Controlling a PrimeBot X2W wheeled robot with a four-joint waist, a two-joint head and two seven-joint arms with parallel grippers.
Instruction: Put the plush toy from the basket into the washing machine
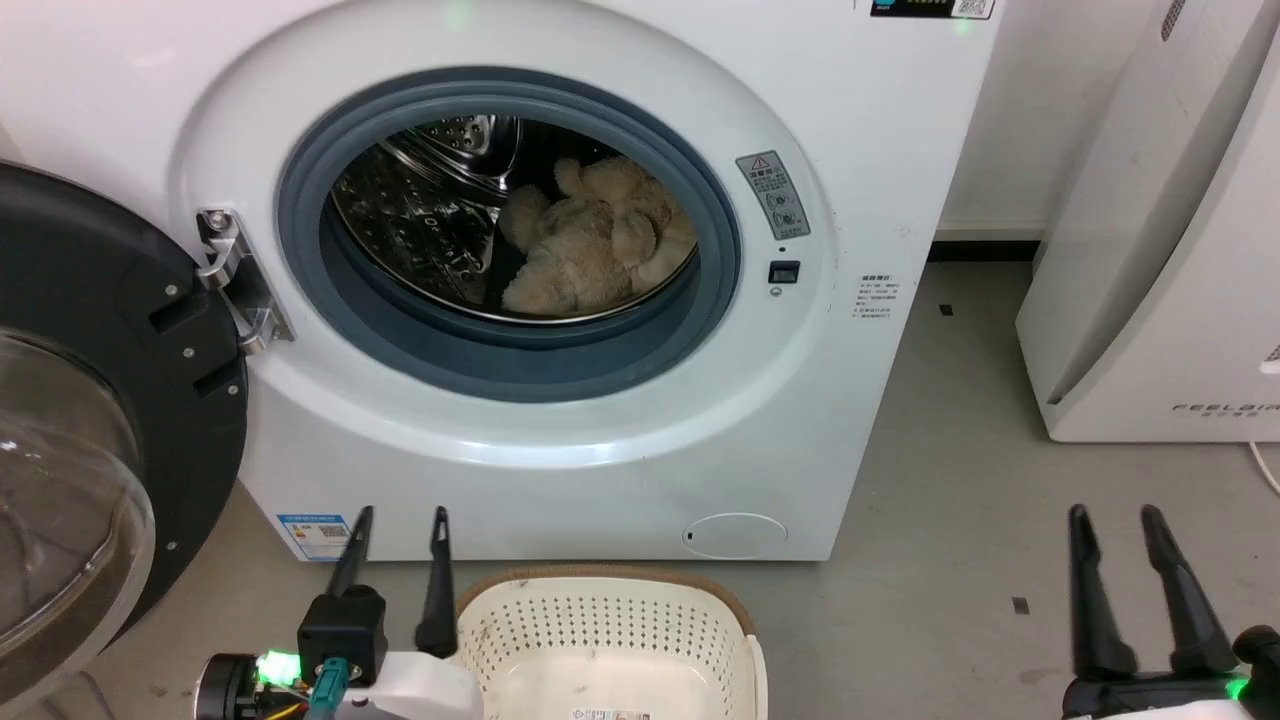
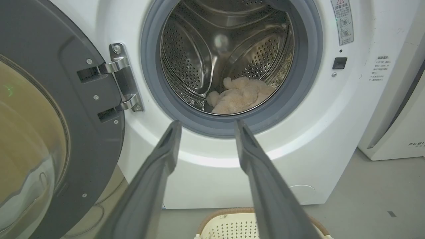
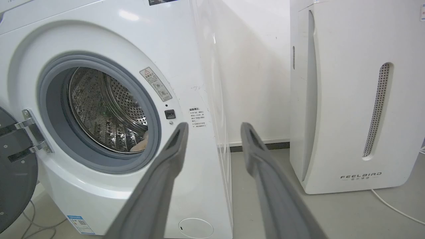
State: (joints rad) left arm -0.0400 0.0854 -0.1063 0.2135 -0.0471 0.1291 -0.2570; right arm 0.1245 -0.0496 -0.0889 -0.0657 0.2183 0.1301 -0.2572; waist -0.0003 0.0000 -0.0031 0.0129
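Head view, and the plush toy [image 1: 600, 240] is inside the washing machine [image 1: 860, 180]. It rests on the floor of the steel drum [image 1: 430, 220], past the grey gasket [image 1: 520, 350] and toward the right of the opening. Its body slopes from lower left to upper right, limbs bunched at the top. From both grippers it lies ahead and above, deep in the porthole. The left gripper [image 1: 402, 512] is the nearer one, sitting low in front of the machine just beside the basket [image 1: 600, 615]. In the left wrist view its two fingers sit below the toy [image 2: 239, 96], which is right of centre. Those fingers are spread well apart with nothing between them, touching nothing. The right gripper [image 1: 1113, 512] is off to the side over bare floor, also parted and holding nothing. The basket shows its pale floor and a sticker. To my eye the transfer looks finished. The black-rimmed door [image 1: 110, 330] hangs wide open at the left.
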